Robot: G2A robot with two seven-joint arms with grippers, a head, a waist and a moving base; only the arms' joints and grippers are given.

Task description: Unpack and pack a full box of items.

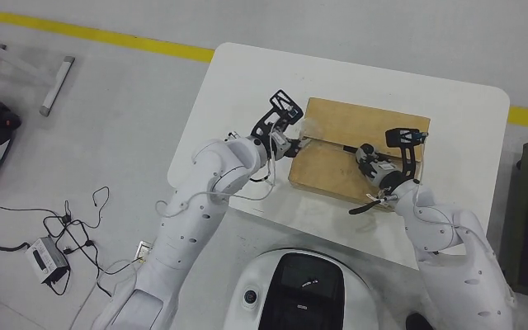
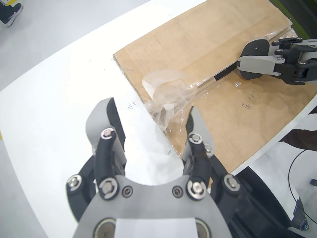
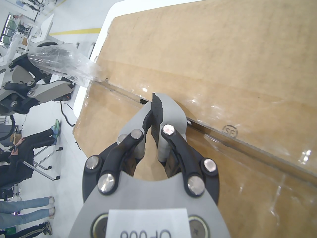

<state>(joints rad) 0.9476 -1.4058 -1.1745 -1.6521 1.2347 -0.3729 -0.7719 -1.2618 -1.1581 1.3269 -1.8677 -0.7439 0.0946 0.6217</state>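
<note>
A flat brown cardboard box [image 1: 346, 132] lies on the white table [image 1: 247, 91], its two top flaps meeting in a seam under clear tape. A crumpled strip of peeled clear tape [image 2: 168, 90] stands up at the box's left end. My left gripper [image 2: 152, 110] is open around that end of the box, one finger over the table, the other over the flap beside the tape. It sits at the box's left edge [image 1: 304, 144]. My right gripper [image 3: 153, 100] is shut, its tip pressed into the seam near the box's middle [image 1: 360, 152]. Box contents are hidden.
The table's near edge runs close in front of the box [image 2: 247, 164]. Bare table top lies left of and beyond the box. On the floor at the left lie cables and a power unit [image 1: 45, 257]. A dark object stands past the table's right edge [image 1: 523, 190].
</note>
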